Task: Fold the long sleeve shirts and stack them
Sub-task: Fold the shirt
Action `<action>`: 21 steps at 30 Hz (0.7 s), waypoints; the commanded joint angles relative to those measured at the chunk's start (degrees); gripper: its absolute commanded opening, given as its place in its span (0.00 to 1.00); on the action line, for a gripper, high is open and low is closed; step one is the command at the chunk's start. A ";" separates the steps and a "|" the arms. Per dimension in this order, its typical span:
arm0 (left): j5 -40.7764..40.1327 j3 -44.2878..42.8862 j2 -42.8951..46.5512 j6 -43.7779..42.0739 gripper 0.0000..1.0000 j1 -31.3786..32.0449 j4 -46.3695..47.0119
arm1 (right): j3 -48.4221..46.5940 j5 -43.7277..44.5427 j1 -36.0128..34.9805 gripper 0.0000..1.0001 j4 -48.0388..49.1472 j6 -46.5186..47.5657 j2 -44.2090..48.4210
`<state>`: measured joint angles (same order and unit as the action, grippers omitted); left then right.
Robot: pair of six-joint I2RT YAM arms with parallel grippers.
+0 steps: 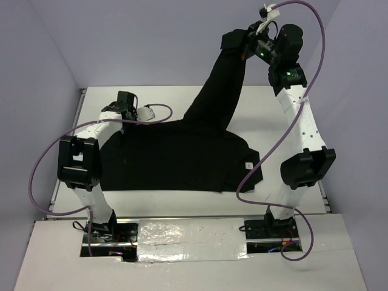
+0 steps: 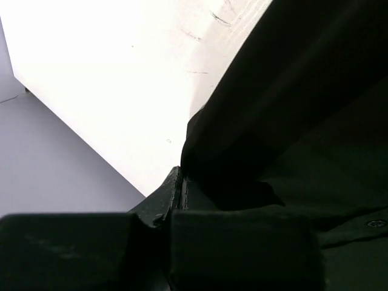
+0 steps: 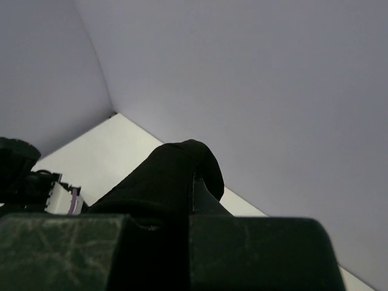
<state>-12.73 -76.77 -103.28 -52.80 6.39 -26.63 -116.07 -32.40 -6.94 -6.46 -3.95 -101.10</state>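
The biggest risk concerns the whole shirt [image 1: 182,157]. It lies spread flat across the middle of the bench [image 1: 91,100], and I hold it at two places. If my arms pull in different directions, I expect the body to slide and bunch, or creep toward the near edge, and the flat spread I need for folding would be lost.

Next comes the sleeve [image 1: 221,91]. My right end effector [image 1: 245,45] is clamped fully closed on its cuff end and holds it high above the far right of the bench, so the sleeve hangs in a long taut strip. Soft fabric like this can slip out of a narrow pinch, and the sleeve would then drop in a twisted heap instead of landing across the body.

My left end effector [image 1: 126,115] is down at the shirt's far left edge, pinched closed on a fold of cloth. I judge the bite to be thin. It may have caught only one layer, or it may tear loose once I lift.

By count: one bench, one black shirt, two arms each with one end effector, and one small white tag [image 1: 248,165] near the shirt's right corner.
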 commanded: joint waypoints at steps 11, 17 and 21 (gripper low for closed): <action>-4.05 -12.84 -12.97 2.51 0.27 -3.58 0.18 | 7.79 -3.72 -3.70 0.00 -1.46 2.63 4.86; -4.50 -21.91 -18.87 5.06 0.38 -6.12 -1.39 | 6.03 -4.16 -4.75 0.00 -2.59 1.22 2.49; -0.99 -28.07 -20.64 8.75 0.46 -9.29 -7.98 | 5.95 -3.63 -4.84 0.00 -2.42 0.69 1.52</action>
<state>-15.68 -99.83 -123.46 -48.25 -0.32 -29.67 -108.22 -35.86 -11.29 -10.72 -2.33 -98.87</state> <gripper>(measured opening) 0.454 0.009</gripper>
